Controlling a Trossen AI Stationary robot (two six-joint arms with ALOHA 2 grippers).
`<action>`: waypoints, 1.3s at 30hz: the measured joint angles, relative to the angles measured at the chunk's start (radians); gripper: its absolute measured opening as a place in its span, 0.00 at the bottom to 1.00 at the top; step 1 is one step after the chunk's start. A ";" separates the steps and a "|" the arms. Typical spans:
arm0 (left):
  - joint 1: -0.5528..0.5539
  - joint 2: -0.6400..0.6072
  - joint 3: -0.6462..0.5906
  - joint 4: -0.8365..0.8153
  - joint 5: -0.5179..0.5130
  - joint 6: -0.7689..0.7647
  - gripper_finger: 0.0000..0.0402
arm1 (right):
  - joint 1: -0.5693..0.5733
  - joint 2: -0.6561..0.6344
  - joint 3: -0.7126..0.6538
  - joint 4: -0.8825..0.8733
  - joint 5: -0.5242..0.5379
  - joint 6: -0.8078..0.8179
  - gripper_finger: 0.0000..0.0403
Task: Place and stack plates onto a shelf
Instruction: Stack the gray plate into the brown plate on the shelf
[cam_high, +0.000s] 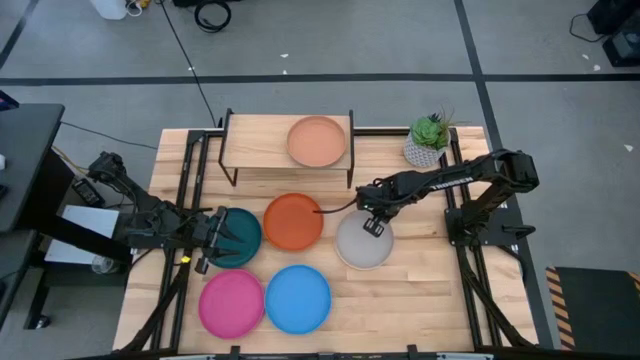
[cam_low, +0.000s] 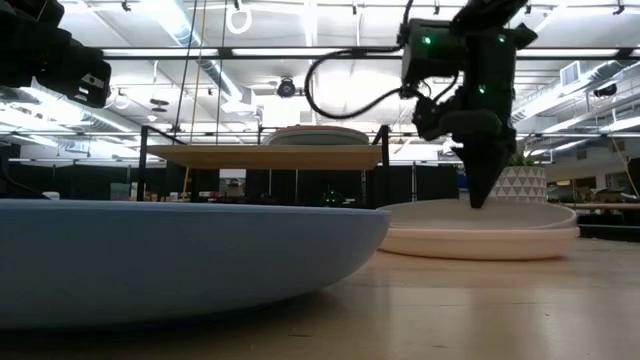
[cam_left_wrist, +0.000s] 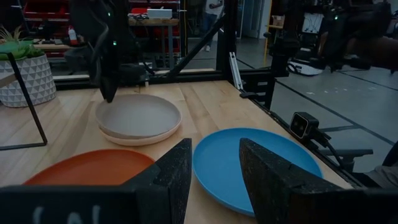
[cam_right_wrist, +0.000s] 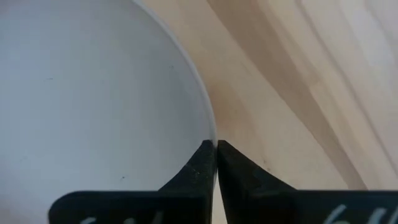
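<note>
A grey plate (cam_high: 363, 243) lies on a cream plate (cam_low: 480, 243) at the table's centre right. My right gripper (cam_high: 373, 224) points down at the grey plate's far rim and is shut on it. An orange plate (cam_high: 293, 221), a dark teal plate (cam_high: 240, 235), a pink plate (cam_high: 231, 302) and a blue plate (cam_high: 298, 298) lie flat on the tabletop. The shelf (cam_high: 260, 142) stands at the far side and bears a tan plate (cam_high: 317, 140). My left gripper (cam_left_wrist: 214, 168) hovers level and open over the dark teal plate's left part, with nothing between its fingers. My right gripper pinches the grey plate's rim (cam_right_wrist: 208, 124) on its far side, one finger (cam_right_wrist: 199, 168) inside the plate and the other outside. The fingers come from above, pointing down. The plate lies tilted on the cream plate under it (cam_low: 470, 212), its far side lifted.
A potted plant (cam_high: 428, 142) stands at the far right, beside the shelf's right end. Black frame rails (cam_high: 190, 170) run along the table's left and right sides. Bare tabletop (cam_high: 430, 290) lies to the right of the blue plate.
</note>
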 joint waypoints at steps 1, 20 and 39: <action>0.000 0.000 0.000 0.000 0.000 0.000 0.35 | 0.000 0.000 0.014 -0.010 0.000 0.000 0.05; 0.000 0.000 0.000 0.000 0.000 0.000 0.35 | -0.031 0.000 0.157 -0.088 -0.079 -0.070 0.03; 0.001 0.000 0.000 0.001 0.000 0.024 0.35 | -0.167 0.000 0.645 -0.063 -0.043 -0.307 0.04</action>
